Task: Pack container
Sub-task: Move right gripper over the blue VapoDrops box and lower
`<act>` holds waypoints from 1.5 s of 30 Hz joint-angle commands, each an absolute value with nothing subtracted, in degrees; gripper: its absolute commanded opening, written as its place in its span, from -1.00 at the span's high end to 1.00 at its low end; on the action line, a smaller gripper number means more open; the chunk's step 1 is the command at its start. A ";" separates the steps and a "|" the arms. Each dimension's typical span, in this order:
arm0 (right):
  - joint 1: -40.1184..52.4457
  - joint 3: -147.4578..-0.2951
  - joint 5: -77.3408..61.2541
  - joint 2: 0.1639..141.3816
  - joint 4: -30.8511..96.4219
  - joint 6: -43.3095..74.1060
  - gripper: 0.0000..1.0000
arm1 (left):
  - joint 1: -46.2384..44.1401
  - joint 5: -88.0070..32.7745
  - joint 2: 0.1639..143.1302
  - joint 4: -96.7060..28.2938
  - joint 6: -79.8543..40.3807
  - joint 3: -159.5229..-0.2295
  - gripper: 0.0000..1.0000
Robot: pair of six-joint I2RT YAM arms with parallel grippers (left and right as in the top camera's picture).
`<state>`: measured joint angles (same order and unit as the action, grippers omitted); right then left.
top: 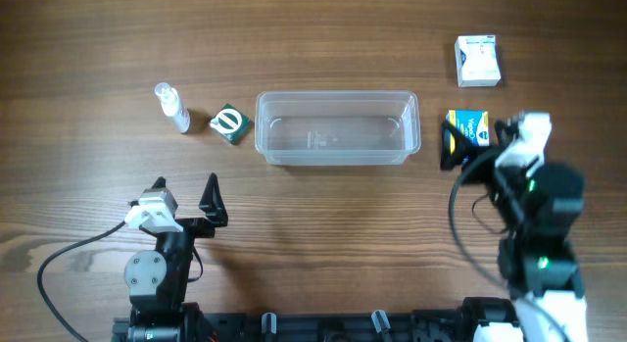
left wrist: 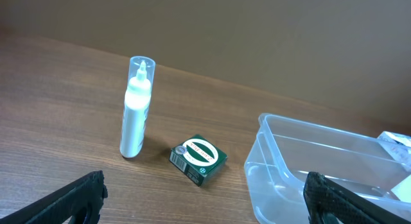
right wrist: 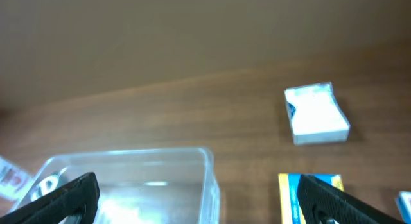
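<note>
Clear container [top: 337, 128], right claw [right wrist: 196, 201] (spread wide) near blue-yellow box [top: 468, 126]

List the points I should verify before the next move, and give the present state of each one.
1. Container is upright with nothing inside: ok.
2. Left gripper is open and holds nothing: ok.
3. Right gripper is open and holds nothing: ok.
4. Blue box is centred between the right fingers: not ok; in the right wrist view it lies by one finger, off to the side.
5. Right gripper's height above the blue box: cannot tell.
6. Bottle stands upright, apart from the green box: ok.
</note>
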<state>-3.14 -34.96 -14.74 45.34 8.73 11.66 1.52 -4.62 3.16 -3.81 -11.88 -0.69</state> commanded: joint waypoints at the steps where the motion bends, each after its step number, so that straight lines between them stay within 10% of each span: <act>1: -2.96 -46.35 -18.13 53.25 16.12 9.69 -1.00 | 1.89 -5.34 3.18 -3.90 -12.40 -0.34 -1.00; 9: -2.98 -65.87 -18.09 68.29 37.10 -7.16 -0.99 | 1.89 -5.34 3.18 -3.90 -12.40 -0.34 -0.99; 23: -4.69 -91.48 -18.11 90.35 58.28 -4.21 -0.99 | 1.89 -5.34 3.18 -3.90 -12.40 -0.34 -1.00; 45: -6.72 -95.20 -4.27 95.48 61.04 -0.27 -0.99 | 1.89 -5.34 3.18 -3.90 -12.40 -0.34 -1.00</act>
<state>-6.70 -93.93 -11.31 95.42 57.65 -5.34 1.52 -4.62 3.16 -3.84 -11.88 -0.69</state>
